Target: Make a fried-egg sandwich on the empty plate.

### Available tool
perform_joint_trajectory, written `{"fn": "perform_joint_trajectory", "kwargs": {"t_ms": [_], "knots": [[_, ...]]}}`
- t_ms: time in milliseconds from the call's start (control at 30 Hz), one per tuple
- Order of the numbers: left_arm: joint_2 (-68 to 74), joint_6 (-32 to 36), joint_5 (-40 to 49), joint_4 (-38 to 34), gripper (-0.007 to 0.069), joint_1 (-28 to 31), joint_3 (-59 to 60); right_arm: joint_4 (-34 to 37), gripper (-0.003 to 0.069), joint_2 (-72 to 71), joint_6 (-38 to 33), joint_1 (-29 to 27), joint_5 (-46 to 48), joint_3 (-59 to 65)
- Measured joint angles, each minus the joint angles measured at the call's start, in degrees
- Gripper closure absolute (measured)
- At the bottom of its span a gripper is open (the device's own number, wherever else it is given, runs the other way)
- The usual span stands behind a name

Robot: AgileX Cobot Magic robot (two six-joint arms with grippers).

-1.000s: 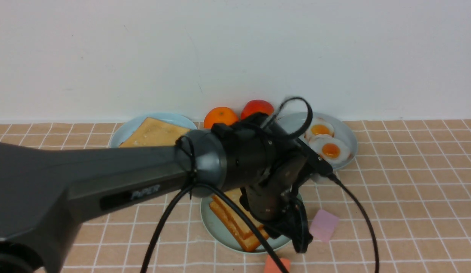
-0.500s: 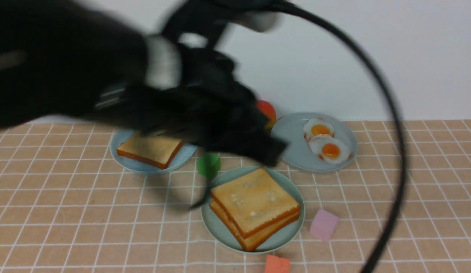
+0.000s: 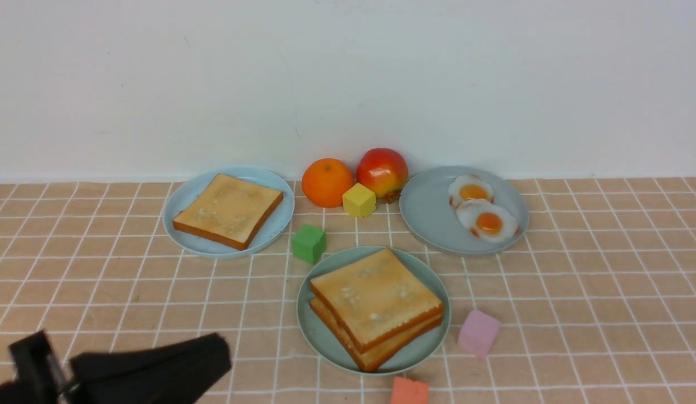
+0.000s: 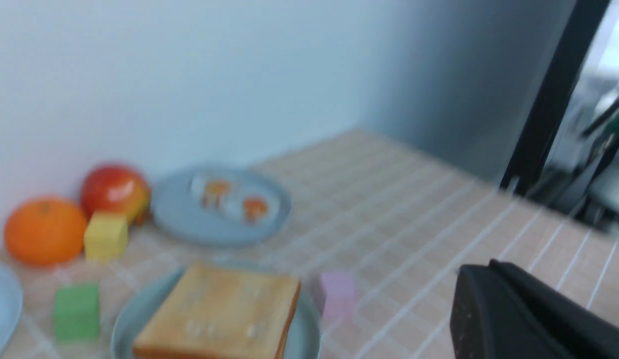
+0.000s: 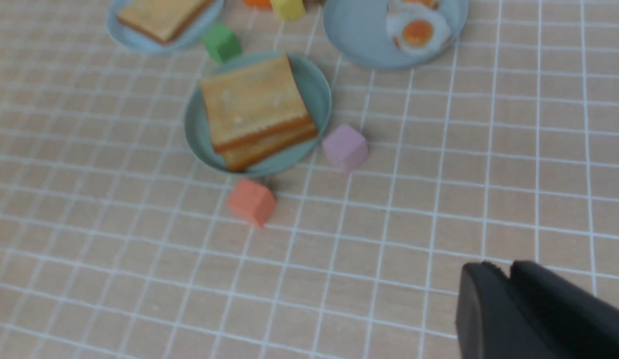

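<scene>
Left gripper hovers well above the near edge of the table, arm lying almost flat & pointing inward, too dark/blurred to tell if it's spread or pressed together. Ahead-right of it, well apart, the fried-egg sandwich rests on the plate, top slice skewed over the bottom one, egg not visible btwn them; spare toast & spare eggs lie farther ahead, prob. just leftovers. Right gripper, fingers slightly apart on nothing, hangs above bare tiles w/ the sandwich ahead-left of it; I'd guess both arms are parked clear since the job looks done.
</scene>
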Motion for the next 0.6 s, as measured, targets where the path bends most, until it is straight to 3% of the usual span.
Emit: {"fn": "perform_joint_trajectory", "kwargs": {"t_ms": [233,400,600], "knots": [[-4.3,0.0,-5.0,0.0,0.0638,0.0,3.9,-3.3,0.0657,-9.9,3.2,0.0,-4.3,7.3],[-4.4,0.0,-3.1,0.0,0.0638,0.0,3.9,-4.9,0.0673,-13.6,3.5,0.0,-21.8,19.7],[-4.4,0.0,-0.8,0.0,0.0638,0.0,3.9,-5.9,0.0671,-13.5,3.6,0.0,-32.6,33.8]]}}
